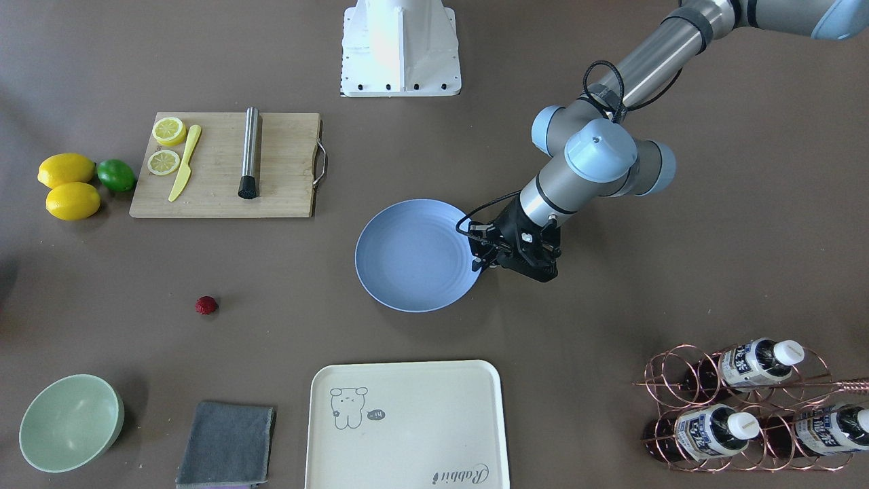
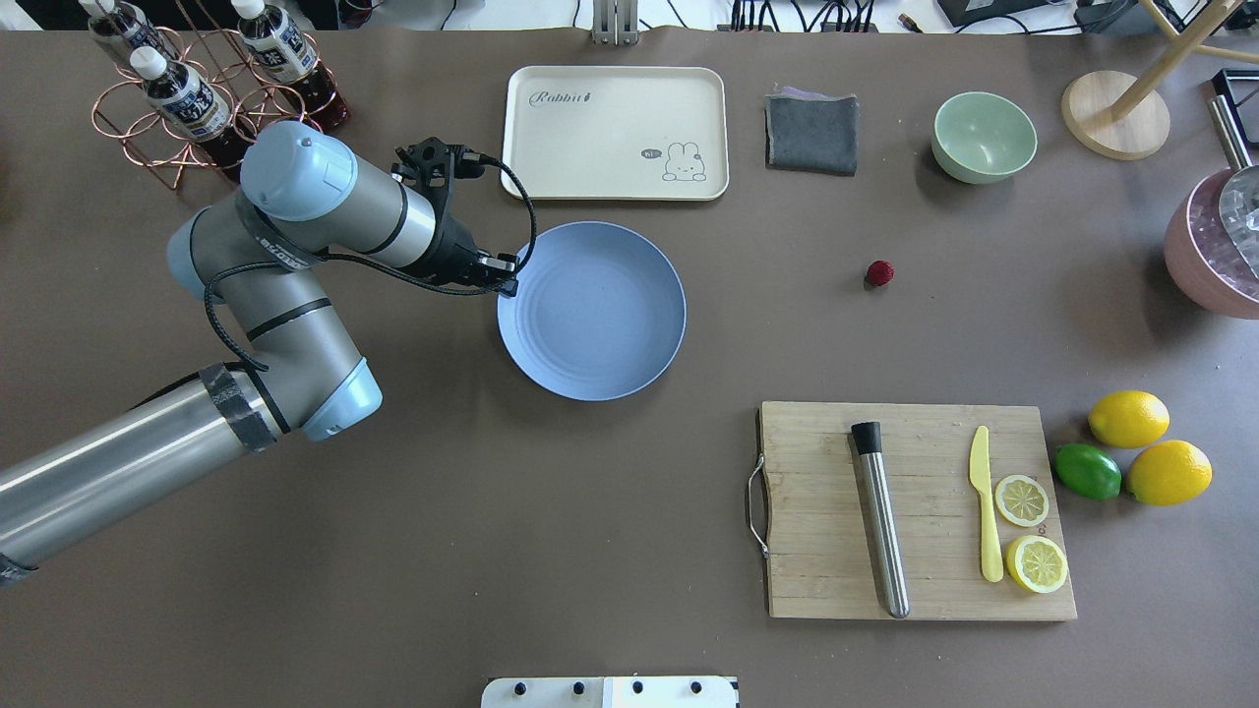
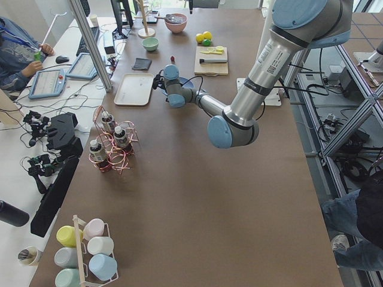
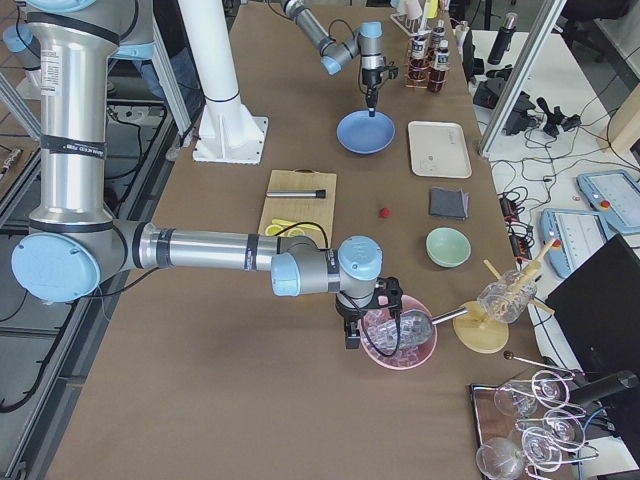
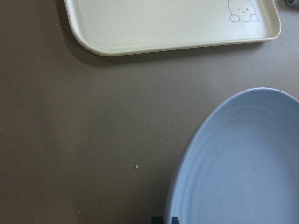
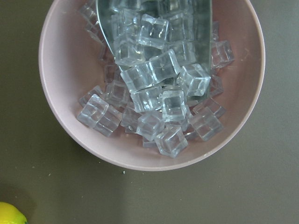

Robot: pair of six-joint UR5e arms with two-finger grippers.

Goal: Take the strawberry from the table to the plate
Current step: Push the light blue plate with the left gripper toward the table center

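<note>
**A:** ok so where's the strawberry [image 1: 206,305] right now?

**B:** It's out on the bare table [image 1: 611,305], well away from the plate [image 1: 414,255]. It sits between the cutting board [image 1: 285,163] and the grey cloth [image 1: 227,445], with the green bowl [image 1: 71,422] off to one side. Nothing is touching it.

**A:** and the arms?

**B:** The left gripper [image 2: 502,280] is down at the plate's rim, on the side away from the berry. On its wrist cam the fingertips [image 5: 158,219] barely poke into the bottom edge, close together. They're pinching the rim.

**A:** right one?

**B:** The right gripper [image 4: 352,335] hangs over the pink bowl [image 6: 60,107] full of ice cubes [image 6: 154,93]. It's spread wide open.
</note>
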